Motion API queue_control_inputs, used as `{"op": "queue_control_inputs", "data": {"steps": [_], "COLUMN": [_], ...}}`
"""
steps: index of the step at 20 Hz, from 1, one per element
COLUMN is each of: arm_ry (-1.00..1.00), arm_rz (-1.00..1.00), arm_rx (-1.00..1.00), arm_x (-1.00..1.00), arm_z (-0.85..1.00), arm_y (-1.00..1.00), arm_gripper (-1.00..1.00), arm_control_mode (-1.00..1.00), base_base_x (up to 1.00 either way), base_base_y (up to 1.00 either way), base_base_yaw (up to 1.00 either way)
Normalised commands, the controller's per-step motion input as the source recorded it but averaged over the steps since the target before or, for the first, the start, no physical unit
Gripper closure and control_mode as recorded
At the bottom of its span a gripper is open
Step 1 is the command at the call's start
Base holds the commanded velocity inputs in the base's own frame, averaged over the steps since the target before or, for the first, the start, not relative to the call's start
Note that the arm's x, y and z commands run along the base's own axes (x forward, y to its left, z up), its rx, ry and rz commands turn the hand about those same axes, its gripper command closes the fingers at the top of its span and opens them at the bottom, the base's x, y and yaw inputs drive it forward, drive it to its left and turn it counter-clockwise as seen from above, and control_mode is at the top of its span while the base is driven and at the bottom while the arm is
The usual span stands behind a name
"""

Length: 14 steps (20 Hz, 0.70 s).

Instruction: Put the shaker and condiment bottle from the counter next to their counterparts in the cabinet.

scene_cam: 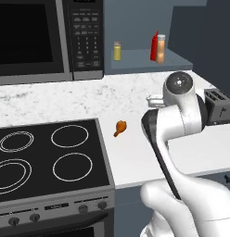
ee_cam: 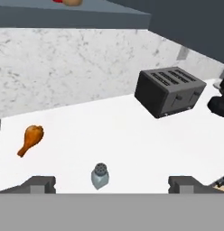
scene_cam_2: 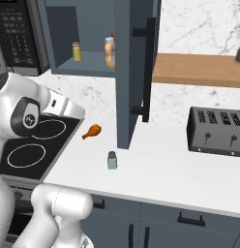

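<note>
The small grey-blue shaker (scene_cam_2: pixel 112 160) stands upright on the white counter, in front of the open cabinet door. In the hand view the shaker (ee_cam: pixel 100 176) sits low in the frame, between and a little beyond my gripper's (ee_cam: pixel 111 184) wide-set finger tips. The gripper is open and holds nothing. The orange-tan condiment bottle (scene_cam: pixel 160 49) stands on the cabinet (scene_cam: pixel 135 61) shelf, right beside the red squeeze bottle (scene_cam: pixel 154 46). The yellow shaker (scene_cam: pixel 117 51) stands further left on that shelf. From the right, the condiment bottle (scene_cam_2: pixel 110 53) and yellow shaker (scene_cam_2: pixel 77 52) show inside the niche.
A chicken drumstick (scene_cam_2: pixel 92 131) lies on the counter left of the shaker. A dark toaster (scene_cam_2: pixel 216 131) stands to the right. The cabinet door (scene_cam_2: pixel 136 72) hangs open over the counter. The stove (scene_cam: pixel 42 157) and microwave (scene_cam: pixel 47 37) are to the left.
</note>
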Motion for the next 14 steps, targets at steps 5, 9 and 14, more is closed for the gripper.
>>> {"op": "queue_control_inputs", "data": {"steps": [5,9,14], "arm_ry": [-0.07,-0.07,-0.13], "arm_rz": [-0.08,-0.13,-0.12], "arm_rx": [-0.02,-0.04,-0.05], "arm_x": [-0.30,-0.30,-0.25], "arm_z": [-0.41,-0.47,-0.57], "arm_y": [0.00,0.04,0.00], "arm_gripper": [-1.00,-1.00,-1.00], "arm_control_mode": [-1.00,-1.00,-1.00], "base_base_x": [0.00,0.00,0.00], "base_base_y": [0.00,0.00,0.00], "base_base_yaw": [0.00,0.00,0.00]}}
